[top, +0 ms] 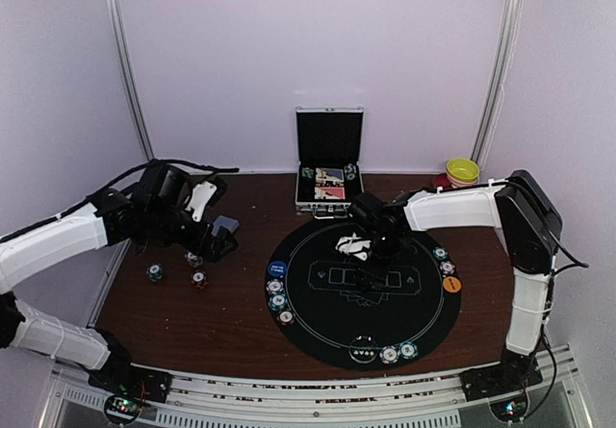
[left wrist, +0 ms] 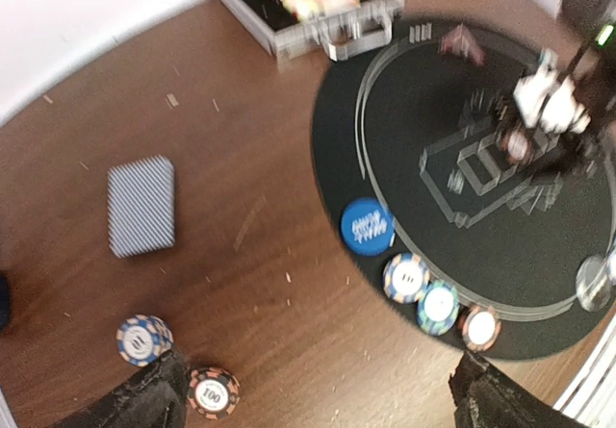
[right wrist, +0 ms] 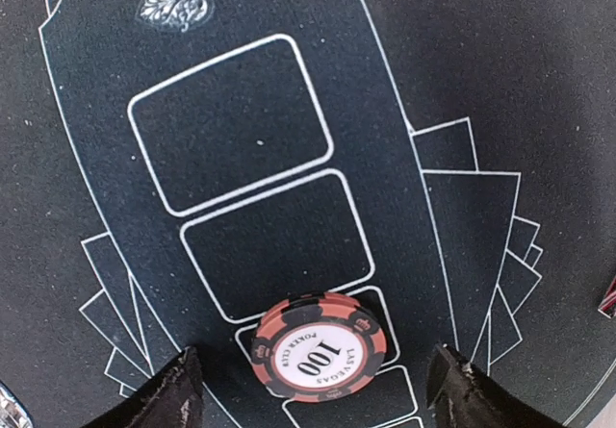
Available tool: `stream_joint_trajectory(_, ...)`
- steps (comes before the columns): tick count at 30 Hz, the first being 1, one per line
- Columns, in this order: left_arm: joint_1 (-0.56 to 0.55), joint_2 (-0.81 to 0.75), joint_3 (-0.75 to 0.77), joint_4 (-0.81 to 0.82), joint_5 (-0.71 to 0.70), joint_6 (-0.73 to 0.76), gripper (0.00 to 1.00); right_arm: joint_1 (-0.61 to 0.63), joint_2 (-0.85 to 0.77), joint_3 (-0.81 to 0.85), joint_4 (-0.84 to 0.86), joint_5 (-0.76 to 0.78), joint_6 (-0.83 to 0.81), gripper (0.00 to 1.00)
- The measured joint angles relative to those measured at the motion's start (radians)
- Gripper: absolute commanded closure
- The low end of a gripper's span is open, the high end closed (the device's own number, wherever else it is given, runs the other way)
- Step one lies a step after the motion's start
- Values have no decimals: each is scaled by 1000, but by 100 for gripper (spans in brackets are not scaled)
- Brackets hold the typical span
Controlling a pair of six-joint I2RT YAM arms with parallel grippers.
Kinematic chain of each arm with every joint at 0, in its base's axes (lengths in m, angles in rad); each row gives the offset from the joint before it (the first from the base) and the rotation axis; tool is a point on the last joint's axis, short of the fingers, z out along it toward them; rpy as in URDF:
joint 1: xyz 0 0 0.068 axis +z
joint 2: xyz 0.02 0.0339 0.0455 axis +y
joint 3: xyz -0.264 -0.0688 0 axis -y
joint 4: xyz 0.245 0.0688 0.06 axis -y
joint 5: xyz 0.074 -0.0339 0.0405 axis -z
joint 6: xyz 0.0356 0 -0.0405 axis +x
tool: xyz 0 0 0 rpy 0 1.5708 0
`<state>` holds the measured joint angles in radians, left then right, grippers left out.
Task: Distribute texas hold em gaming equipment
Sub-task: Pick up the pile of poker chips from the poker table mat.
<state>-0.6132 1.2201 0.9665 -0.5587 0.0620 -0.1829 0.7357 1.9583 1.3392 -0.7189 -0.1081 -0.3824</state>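
A red and black poker chip (right wrist: 319,346) marked 100 lies flat on the black felt mat (right wrist: 241,139), on its printed card boxes. My right gripper (right wrist: 318,399) is open, one finger on each side of the chip, both apart from it. Over the brown table left of the mat, my left gripper (left wrist: 322,409) is open and empty. Near its left finger lie a blue chip (left wrist: 142,339) and a red-black chip (left wrist: 213,392). A striped-back card deck (left wrist: 141,205) lies further away. On the mat's left rim sit a blue button (left wrist: 367,226) and three chips (left wrist: 439,306).
The open silver case (top: 329,159) stands behind the mat (top: 414,303), with cards and chips inside. A yellow cup (top: 462,170) sits at the back right. The mat's right rim holds an orange button (top: 452,284) and two chips (top: 443,260). More chips (top: 398,353) lie at its near rim.
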Motion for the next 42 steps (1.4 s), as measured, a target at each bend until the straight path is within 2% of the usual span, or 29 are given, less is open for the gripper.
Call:
stream_joint_trajectory(6,0,-273,-64,72,-115,-85,2,0,11,17,-17,-11,6,30)
stream_joint_trajectory(9,0,-377,-104,100,-220,-133,2,2,15,19,-22,-23,12,30)
stream_joint_trajectory(14,0,-494,-171,111,-296,-174,2,2,29,38,-40,-34,13,33)
stream_joint_trajectory(20,0,-529,-223,130,-296,-196,2,2,40,51,-55,-40,18,42)
stream_joint_trajectory(25,1,-547,-235,136,-277,-213,2,-2,51,65,-62,-48,30,59)
stream_joint_trajectory(29,1,-643,-300,171,-275,-249,2,-10,52,66,-55,-48,49,70)
stream_joint_trajectory(34,1,-802,-442,275,-274,-288,2,-16,51,66,-51,-47,63,76)
stream_joint_trajectory(42,1,-842,-523,398,-248,-290,2,-31,46,64,-40,-52,76,78)
